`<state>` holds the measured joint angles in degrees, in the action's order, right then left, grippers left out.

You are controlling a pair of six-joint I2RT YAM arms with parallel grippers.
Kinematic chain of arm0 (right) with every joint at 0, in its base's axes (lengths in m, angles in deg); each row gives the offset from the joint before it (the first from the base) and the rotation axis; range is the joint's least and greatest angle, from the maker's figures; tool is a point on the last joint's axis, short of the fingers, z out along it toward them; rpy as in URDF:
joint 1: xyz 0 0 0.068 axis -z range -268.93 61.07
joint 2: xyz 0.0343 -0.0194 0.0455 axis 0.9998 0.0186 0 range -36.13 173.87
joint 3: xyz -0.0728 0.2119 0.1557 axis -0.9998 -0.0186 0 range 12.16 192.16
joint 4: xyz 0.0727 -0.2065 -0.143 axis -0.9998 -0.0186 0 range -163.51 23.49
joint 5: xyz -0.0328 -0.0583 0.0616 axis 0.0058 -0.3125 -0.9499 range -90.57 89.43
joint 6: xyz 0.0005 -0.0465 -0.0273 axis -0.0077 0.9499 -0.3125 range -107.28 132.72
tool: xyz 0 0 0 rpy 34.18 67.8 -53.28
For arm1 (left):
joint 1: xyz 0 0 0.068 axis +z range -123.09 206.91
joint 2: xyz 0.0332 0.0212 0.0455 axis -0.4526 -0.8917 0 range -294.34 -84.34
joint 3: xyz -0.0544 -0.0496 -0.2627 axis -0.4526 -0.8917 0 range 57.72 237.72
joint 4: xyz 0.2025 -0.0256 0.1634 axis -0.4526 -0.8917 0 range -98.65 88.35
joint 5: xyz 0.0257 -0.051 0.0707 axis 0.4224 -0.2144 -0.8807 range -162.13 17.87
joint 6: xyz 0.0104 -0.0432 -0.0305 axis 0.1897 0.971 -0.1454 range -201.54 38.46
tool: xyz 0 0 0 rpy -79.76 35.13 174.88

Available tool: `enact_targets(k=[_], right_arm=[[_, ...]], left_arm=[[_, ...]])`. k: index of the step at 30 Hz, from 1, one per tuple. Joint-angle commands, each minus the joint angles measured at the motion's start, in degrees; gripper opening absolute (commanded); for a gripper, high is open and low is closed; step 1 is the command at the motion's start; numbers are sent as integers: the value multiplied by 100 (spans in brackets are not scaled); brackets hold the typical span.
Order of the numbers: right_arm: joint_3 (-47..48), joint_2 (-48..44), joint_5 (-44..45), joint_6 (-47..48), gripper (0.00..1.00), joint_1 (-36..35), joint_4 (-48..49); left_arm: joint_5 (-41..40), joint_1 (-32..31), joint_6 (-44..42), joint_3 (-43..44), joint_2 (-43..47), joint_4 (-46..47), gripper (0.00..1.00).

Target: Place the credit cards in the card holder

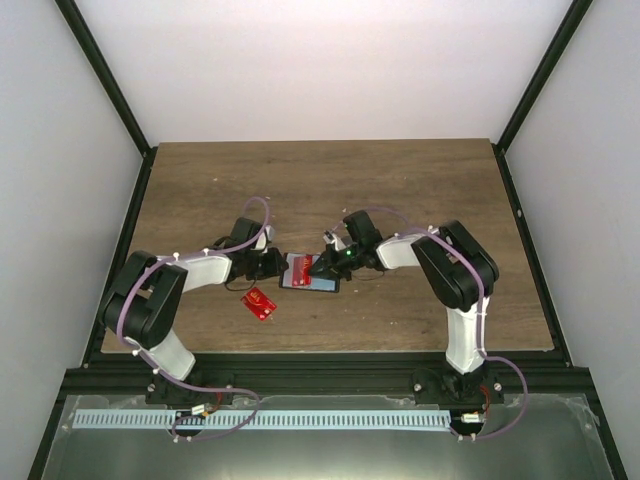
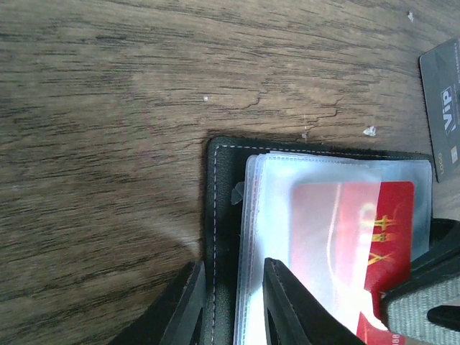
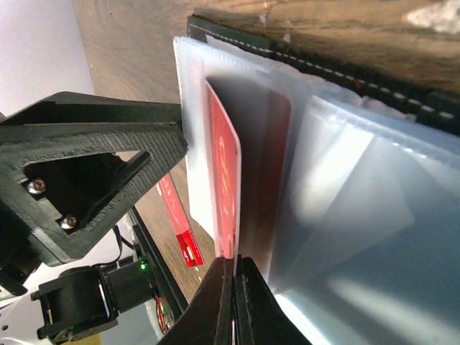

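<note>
The black card holder (image 1: 322, 284) lies open on the wood between both arms, its clear sleeves (image 2: 273, 215) fanned up. My left gripper (image 2: 232, 267) is closing on the holder's stitched left edge (image 2: 219, 215), with cover and sleeve edges between its fingers. My right gripper (image 3: 233, 287) is shut on a red credit card (image 3: 224, 180), which stands on edge with its far end inside a clear sleeve. From the left wrist that card (image 2: 381, 230) shows gold marks. Another red card (image 1: 262, 302) lies flat on the table near the left arm. A dark grey card (image 2: 442, 108) lies past the holder.
The left gripper's black frame (image 3: 93, 165) stands close beside the sleeves in the right wrist view. The loose red card (image 3: 188, 248) shows below it. The brown wooden table (image 1: 320, 180) stretches away behind the arms, bounded by a black frame (image 1: 130, 220) and white walls.
</note>
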<state>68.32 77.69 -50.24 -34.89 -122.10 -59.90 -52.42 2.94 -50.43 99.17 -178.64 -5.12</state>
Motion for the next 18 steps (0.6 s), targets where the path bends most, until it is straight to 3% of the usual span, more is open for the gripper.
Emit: enact_targets(k=[1, 18], right_arm=[[-66, -311, 684, 79, 1, -41, -382], [-78, 32, 235, -245, 1, -188, 277]], left_arm=[[-56, -3, -18, -182, -54, -445, 25], [42, 2, -3, -195, -58, -420, 23]])
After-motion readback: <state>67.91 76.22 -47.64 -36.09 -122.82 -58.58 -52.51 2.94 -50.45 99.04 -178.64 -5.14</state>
